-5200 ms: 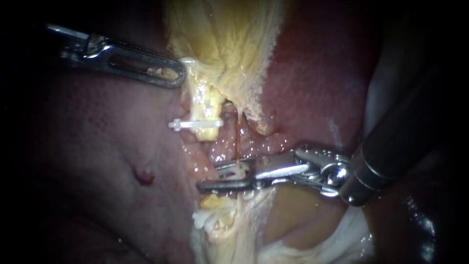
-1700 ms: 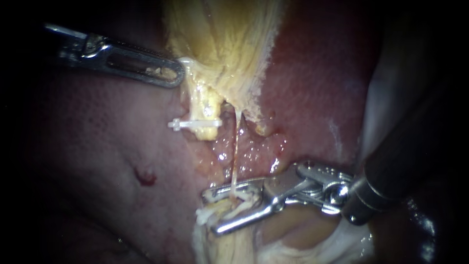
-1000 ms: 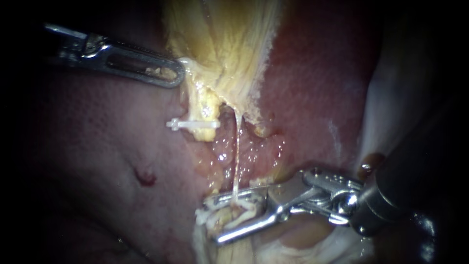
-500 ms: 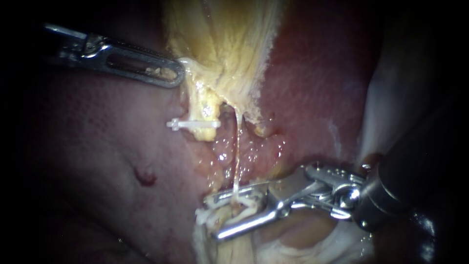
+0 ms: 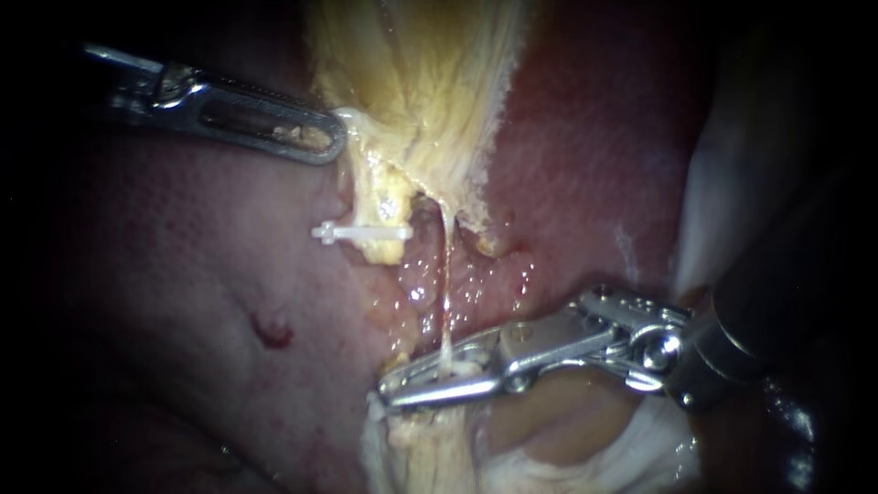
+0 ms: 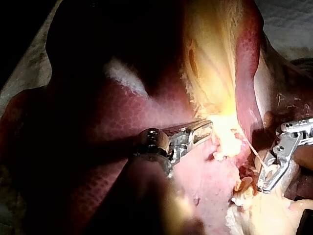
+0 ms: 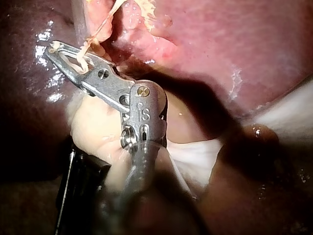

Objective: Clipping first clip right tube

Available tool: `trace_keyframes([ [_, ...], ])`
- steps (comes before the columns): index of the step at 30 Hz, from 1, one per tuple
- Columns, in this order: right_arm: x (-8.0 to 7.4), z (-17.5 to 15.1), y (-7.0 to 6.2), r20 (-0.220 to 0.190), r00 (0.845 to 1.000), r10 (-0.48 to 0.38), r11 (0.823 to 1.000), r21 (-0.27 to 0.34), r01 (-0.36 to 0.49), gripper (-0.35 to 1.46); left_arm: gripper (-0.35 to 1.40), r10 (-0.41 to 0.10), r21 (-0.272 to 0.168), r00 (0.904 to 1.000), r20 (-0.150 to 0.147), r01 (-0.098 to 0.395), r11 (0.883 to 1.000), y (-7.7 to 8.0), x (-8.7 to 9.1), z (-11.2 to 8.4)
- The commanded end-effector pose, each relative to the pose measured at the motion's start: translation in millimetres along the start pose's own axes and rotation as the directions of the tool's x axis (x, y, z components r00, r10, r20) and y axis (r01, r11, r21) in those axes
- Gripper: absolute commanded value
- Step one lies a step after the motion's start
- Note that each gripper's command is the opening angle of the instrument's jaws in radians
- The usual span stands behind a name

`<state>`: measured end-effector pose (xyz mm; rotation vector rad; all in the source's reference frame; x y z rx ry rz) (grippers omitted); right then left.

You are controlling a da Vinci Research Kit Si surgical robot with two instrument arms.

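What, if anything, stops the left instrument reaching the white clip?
Probably nothing: yes, it looks reachable. In the endoscope view the left instrument lies just above the white clip, with only the stubby yellow tube between them; the right instrument is well below, on the right tube.

The stippled pinkish-red liver (image 5: 594, 137) fades to paler, mottled pink under the left instrument, and carries one small dark red spot (image 5: 272, 331). The fibrous gallbladder (image 5: 421, 82) is streaked yellow and cream. The small plastic clip (image 5: 361, 233) is white; the stubby tube (image 5: 380, 197) it sits on is butter yellow. The thread-thin right tube (image 5: 445, 274) is translucent cream tinged amber. The slotted left instrument (image 5: 334, 146) and the right instrument (image 5: 389, 393) are shiny silver metal, the latter's round shaft (image 5: 777, 311) dark grey
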<state>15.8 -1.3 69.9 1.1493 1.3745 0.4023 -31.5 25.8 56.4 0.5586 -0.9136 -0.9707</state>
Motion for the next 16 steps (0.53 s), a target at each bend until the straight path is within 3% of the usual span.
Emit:
trace_keyframes([
  [1, 0.0, 0.1, 0.0, -0.001, 1.000, 0.003, 1.000, 0.001, -0.003, -0.35, -0.35, 0.000, 0.000, 1.0000, 0.000, 0.000, 1.000, 0.0, 0.0, 0.0],
  [16, 0.0, -0.1, 0.3, 0.016, 1.000, 0.004, 1.000, -0.006, -0.003, -0.35, -0.35, 0.000, 0.000, 1.0000, 0.000, 0.000, 1.000, 0.0, 0.0, 0.0],
])
